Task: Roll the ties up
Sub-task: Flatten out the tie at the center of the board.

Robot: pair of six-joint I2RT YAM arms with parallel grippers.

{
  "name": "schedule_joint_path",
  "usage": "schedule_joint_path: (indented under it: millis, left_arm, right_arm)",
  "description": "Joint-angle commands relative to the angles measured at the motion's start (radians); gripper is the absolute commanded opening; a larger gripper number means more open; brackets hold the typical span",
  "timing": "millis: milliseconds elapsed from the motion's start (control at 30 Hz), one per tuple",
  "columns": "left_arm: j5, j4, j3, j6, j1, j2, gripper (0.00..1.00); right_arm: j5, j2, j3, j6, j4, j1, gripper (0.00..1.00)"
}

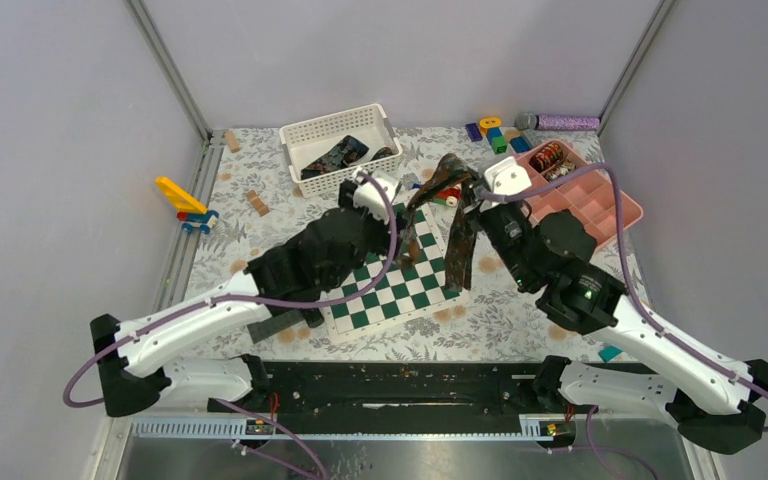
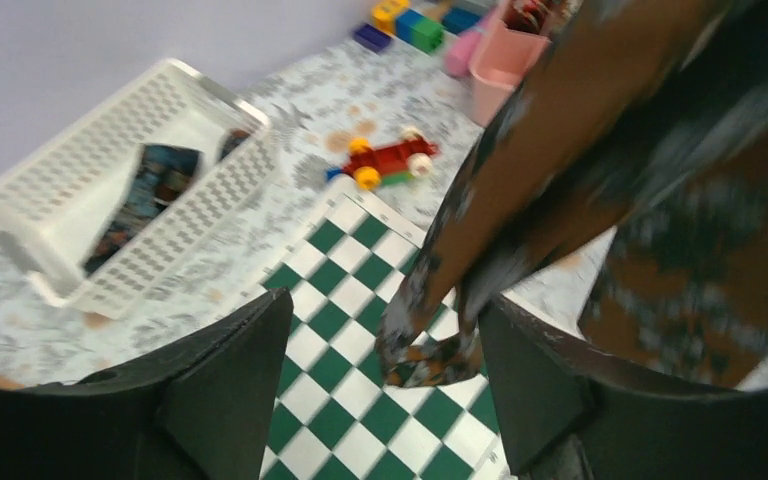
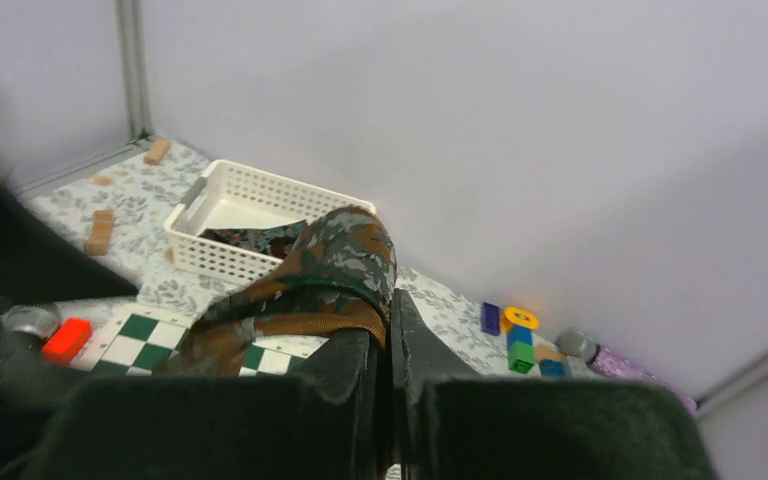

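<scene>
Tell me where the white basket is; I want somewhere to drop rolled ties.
In the top view the white basket sits towards the back wall, left of centre, just beyond the checkerboard, a dark tie lying inside.

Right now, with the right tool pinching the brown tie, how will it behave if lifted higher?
Probably floppy: the brown tie hangs limp from the right tool over the checkerboard. Likely light: it looks like a thin fabric strip, folded softly over the tool. Its loose tail may swing or drag across the board.
</scene>
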Motion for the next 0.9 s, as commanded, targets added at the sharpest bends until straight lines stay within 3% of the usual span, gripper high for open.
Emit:
schedule_joint_path:
  millis: [0, 167, 300, 567, 867]
  left_arm:
    - [0.227, 0.305, -0.231, -0.088, 0.006, -0.155, 0.72]
    - [0.353, 0.595, -0.544, -0.219, 0.006, -0.286, 0.77]
    - [0.337, 0.72, -0.667, -0.369, 0.004, -0.332, 0.85]
    - [0.311, 0.879, -0.746, -0.608, -0.012, -0.307, 0.99]
    - [0.283, 0.948, -0.733, -0.652, -0.059, -0.205, 0.99]
  right_arm:
    - [0.161, 0.007, 0.158, 0.024, -0.117, 0.005, 0.0]
    - [0.18, 0.024, 0.264, 0.037, -0.235, 0.006, 0.0]
    - [0.189, 0.033, 0.324, 0.053, -0.288, 0.005, 0.0]
    - [0.296, 0.054, 0.396, 0.114, -0.321, 0.005, 0.0]
    - [0.298, 0.119, 0.479, 0.215, -0.408, 0.005, 0.0]
